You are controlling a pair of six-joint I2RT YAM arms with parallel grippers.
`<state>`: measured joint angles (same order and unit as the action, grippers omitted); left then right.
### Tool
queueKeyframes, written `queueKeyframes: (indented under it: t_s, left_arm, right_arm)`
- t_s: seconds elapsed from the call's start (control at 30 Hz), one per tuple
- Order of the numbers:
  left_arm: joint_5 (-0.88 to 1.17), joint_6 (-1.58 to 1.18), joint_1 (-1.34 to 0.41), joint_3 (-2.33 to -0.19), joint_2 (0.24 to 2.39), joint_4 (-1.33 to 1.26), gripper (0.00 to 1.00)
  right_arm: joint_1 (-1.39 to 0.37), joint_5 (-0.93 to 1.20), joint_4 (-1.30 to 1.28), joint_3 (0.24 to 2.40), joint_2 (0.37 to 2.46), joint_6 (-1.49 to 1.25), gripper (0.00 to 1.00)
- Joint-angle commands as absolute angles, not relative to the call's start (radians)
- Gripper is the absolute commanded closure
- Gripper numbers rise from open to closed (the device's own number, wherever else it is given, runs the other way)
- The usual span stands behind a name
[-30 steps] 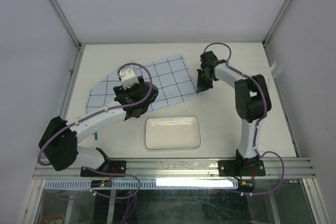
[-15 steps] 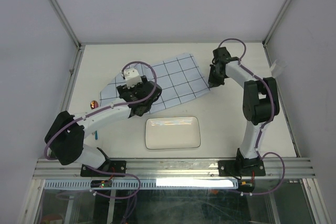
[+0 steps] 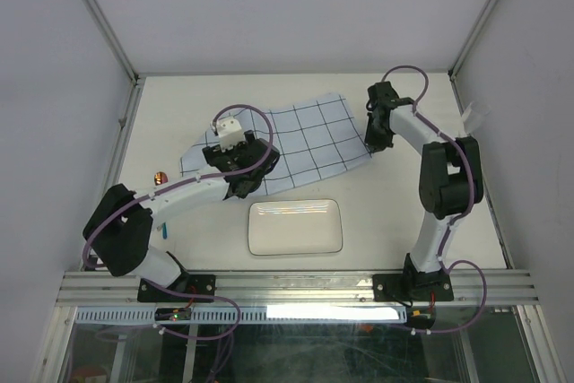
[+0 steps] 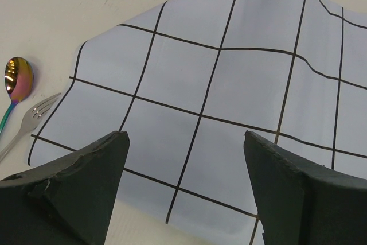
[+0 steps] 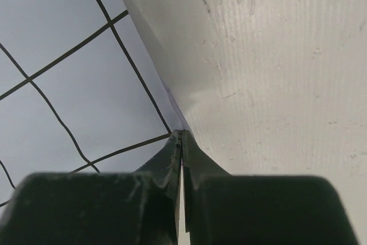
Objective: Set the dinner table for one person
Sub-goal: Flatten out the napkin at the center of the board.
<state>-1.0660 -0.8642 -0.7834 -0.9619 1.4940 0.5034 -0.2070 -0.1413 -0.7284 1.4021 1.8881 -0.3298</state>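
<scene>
A pale-blue grid-lined cloth (image 3: 314, 136) on the cream-white dinner table (image 3: 395, 204).
Corner clenched in the right gripper (image 5: 180, 134); the left gripper (image 4: 184, 142) released above.

The left claw (image 4: 184, 139) hangs with its two dark fingers (image 4: 80, 190) spread wide apart and nothing between them, tips angled downward. Behind it the left arm runs back low and long toward its base, the elbow pushed out to the claw's left. The right claw (image 5: 180, 136) is pressed fully together, its fingertips meeting in a thin seam and pinching the corner of the cloth (image 5: 86, 84) at the very tip. Behind it the right arm stands upright from its base, folds at the elbow and reaches forward and down to the claw
</scene>
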Motion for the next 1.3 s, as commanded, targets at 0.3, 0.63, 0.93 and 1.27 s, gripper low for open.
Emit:
queueKeyframes:
  t_s: [0.3,0.63,0.93,1.27]
  left_arm:
    - [-1.07,-0.881,-0.778,-1.008,1.522,0.479,0.13]
    - [-1.08,-0.879,-0.778,-1.006,1.517,0.479,0.12]
    - [-1.165,-0.84,-0.762,-1.054,1.536,0.503,0.07]
    - [-1.183,-0.815,-0.698,-1.09,1.564,0.535,0.06]
  right_arm:
    - [-0.198,-0.318,-0.812,1.435,1.754,-0.345,1.0]
    - [-0.227,-0.398,-0.888,1.507,1.765,-0.329,0.45]
    - [-0.291,-0.259,-0.74,1.538,1.752,-0.28,0.47]
    - [-0.325,0.024,-0.573,1.773,2.084,-0.246,1.0]
